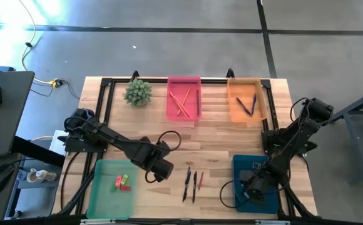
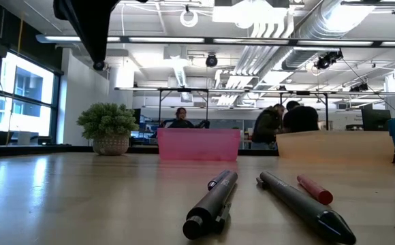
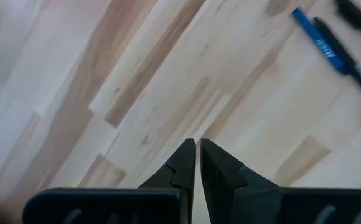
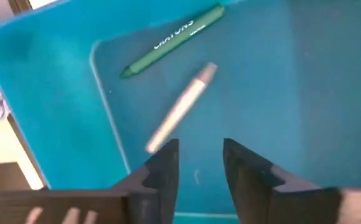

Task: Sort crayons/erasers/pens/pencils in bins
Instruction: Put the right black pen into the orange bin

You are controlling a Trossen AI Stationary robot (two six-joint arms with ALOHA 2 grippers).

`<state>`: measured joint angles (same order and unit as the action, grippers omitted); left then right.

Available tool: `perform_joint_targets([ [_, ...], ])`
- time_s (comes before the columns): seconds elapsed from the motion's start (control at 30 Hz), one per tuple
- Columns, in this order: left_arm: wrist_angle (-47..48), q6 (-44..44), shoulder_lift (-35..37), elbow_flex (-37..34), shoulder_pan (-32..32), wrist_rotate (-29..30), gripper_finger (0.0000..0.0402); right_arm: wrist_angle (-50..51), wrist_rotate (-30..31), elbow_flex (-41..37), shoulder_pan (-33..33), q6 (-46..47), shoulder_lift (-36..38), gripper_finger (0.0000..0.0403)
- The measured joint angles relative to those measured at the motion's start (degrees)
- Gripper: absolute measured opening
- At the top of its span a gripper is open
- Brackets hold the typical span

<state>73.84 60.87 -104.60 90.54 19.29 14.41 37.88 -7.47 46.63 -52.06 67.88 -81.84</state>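
Above the teal bin [image 4: 56, 93], the right gripper [image 4: 199, 158] stands part-open — holding nothing.

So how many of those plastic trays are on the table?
4: a pink tray and an orange tray along the far edge, a light green tray near the left arm, and a teal tray under the right gripper.

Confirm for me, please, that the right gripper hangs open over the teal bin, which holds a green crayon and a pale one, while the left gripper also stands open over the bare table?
Not quite: the left gripper is shut, its fingers pressed together in the left wrist view. The rest holds: the right gripper is open over the teal bin, with a green crayon and a pale crayon inside.
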Motion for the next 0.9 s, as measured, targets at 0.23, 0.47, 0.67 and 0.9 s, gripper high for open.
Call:
perform_joint_targets([
  [0.23,5.5,-1.6,0.0,0.0,-1.2,0.0,0.0023,0.7,4.1,2.4,1.7,5.0,0.8,0.0137],
  [0.47,13.4,-6.2,0.0,0.0,-2.2,0.1,0.0073,5.2,11.8,8.0,5.0,12.3,3.4,0.0137],
  [0.67,16.1,-10.6,0.2,0.0,-2.1,1.3,0.0098,7.4,18.7,13.7,9.7,11.4,3.4,0.0138],
  [0.9,15.2,-11.6,2.2,-1.1,-2.1,5.6,0.0085,7.4,23.6,19.3,15.1,5.3,3.4,0.0138],
])
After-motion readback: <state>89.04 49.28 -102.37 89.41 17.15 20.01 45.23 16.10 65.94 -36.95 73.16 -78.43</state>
